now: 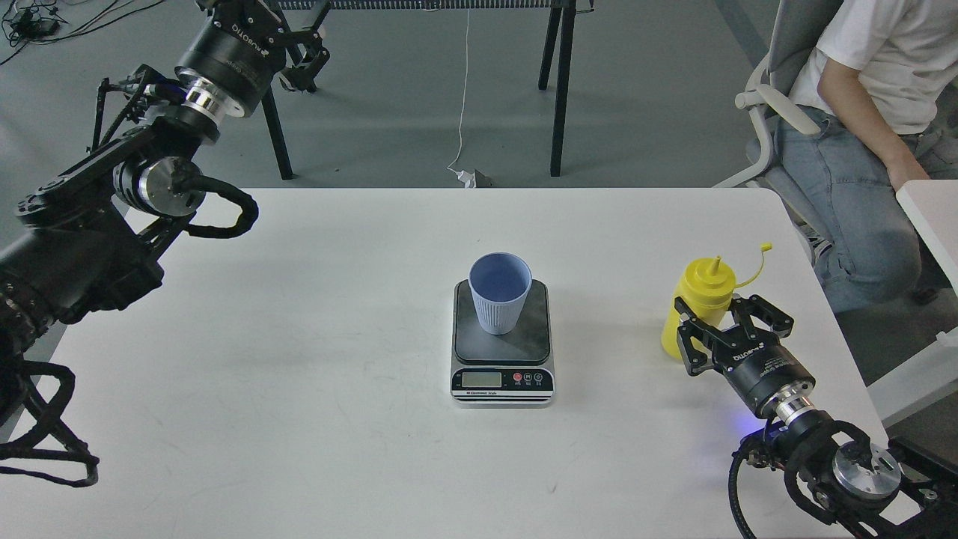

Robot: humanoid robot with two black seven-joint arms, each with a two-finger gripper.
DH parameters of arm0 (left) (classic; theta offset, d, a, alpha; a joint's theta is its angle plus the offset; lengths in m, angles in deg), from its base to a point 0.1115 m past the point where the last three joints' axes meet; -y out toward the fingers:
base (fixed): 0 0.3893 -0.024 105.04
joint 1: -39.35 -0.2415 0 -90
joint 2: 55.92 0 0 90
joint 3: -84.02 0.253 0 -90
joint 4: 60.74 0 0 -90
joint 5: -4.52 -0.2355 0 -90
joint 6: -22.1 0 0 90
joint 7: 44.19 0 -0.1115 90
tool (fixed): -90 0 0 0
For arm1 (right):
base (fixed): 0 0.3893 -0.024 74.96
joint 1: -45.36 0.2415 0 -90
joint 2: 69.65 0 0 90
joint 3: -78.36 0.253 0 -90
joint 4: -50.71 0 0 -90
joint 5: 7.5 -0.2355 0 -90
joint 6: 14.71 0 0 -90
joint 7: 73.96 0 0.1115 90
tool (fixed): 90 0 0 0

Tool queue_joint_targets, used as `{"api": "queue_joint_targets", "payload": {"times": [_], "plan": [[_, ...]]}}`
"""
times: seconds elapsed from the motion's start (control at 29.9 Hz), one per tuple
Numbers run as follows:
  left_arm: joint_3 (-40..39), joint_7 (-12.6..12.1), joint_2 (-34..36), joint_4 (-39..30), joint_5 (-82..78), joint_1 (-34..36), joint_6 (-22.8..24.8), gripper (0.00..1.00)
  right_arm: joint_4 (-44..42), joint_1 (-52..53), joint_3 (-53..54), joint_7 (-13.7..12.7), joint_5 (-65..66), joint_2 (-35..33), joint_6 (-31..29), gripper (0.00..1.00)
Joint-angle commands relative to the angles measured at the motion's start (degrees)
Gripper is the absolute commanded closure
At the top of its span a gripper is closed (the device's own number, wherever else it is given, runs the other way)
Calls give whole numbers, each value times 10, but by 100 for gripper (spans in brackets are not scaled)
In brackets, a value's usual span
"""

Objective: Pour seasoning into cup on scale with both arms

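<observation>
Head view: our right gripper (pixel 724 320) spreads its fingers around the seasoning (pixel 700 303), at three o'clock from the cup (pixel 500 292). Left gripper (pixel 303 52): cannot tell

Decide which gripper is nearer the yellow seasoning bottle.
Right. The right gripper is open right at the seasoning bottle; the left gripper is raised far away beyond the table's back-left edge.

A grey floor (pixel 419 90) lies behind the white table (pixel 299 419), with black stand legs (pixel 557 82) and a seated person (pixel 861 112).
</observation>
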Motion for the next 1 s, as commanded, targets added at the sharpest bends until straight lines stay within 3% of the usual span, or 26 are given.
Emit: {"api": "queue_joint_targets", "payload": {"times": [0.0, 0.13, 0.23, 0.33, 0.77, 0.97], "plan": [[0, 0, 0, 0, 0, 0, 1, 0, 2, -3, 1, 0, 0, -3, 0, 21], [0, 0, 0, 0, 2, 0, 0, 0, 5, -4, 0, 0, 0, -4, 0, 18], [-1, 0, 0, 1, 4, 0, 1, 0, 11, -8, 1, 2, 1, -6, 0, 6], [-1, 0, 2, 1, 4, 0, 1, 0, 30, -21, 4, 4, 3, -20, 0, 3], [-18, 0, 4, 1, 5, -1, 1, 0, 68, -32, 19, 6, 6, -214, 0, 2], [-18, 0, 6, 2, 5, -1, 1, 0, 68, 33, 15, 2, 28, -236, 0, 2]]}}
